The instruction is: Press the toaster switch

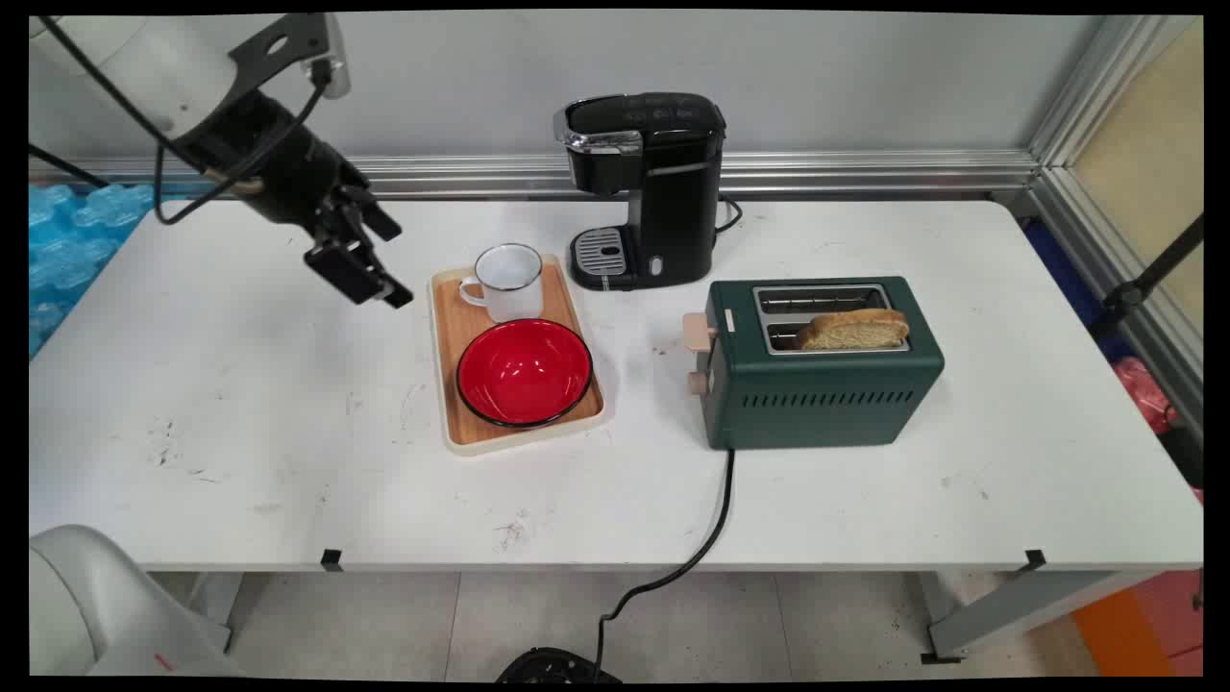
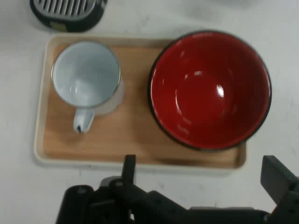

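Observation:
My black gripper (image 1: 392,264) hangs open above the table, just left of a wooden tray (image 1: 465,424) with a cream rim, and holds nothing. On the tray stand a white enamel mug (image 1: 509,284) at the far end and a red bowl (image 1: 524,372) at the near end. The hand view looks straight down on the tray (image 2: 131,135): the empty mug (image 2: 86,77) has its handle turned toward the gripper (image 2: 202,168), and the bowl (image 2: 210,88) beside it is empty too. The two fingers stand wide apart over the tray's left rim.
A black coffee machine (image 1: 663,183) stands behind the tray, its drip grate (image 2: 67,11) showing in the hand view. Right of the tray sits a green toaster (image 1: 817,384) with a bread slice (image 1: 853,330) in its near slot. Its cord (image 1: 716,519) runs off the front edge.

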Robot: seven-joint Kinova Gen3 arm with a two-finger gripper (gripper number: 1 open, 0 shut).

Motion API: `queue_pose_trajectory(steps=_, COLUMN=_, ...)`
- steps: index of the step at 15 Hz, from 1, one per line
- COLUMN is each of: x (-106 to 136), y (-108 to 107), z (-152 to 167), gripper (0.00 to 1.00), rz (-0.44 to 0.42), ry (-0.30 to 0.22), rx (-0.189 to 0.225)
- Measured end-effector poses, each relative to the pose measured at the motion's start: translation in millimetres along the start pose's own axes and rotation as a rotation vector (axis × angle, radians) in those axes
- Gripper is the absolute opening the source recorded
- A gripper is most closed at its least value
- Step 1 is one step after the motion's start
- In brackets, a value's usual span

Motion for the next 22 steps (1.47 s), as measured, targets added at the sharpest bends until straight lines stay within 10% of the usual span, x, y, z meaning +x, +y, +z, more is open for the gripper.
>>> queue_pose_trajectory(steps=18, x=115, y=20, z=65, gripper=1.00, rz=-0.026, ry=0.208, rx=-0.095)
queue_pose_trajectory(steps=19, x=120, y=23, z=70, gripper=0.00, rz=-0.021, ry=0.217, rx=-0.102)
queue_pose_trajectory(steps=22, x=132, y=31, z=84, gripper=0.00, rz=-0.006, ry=0.238, rx=-0.123)
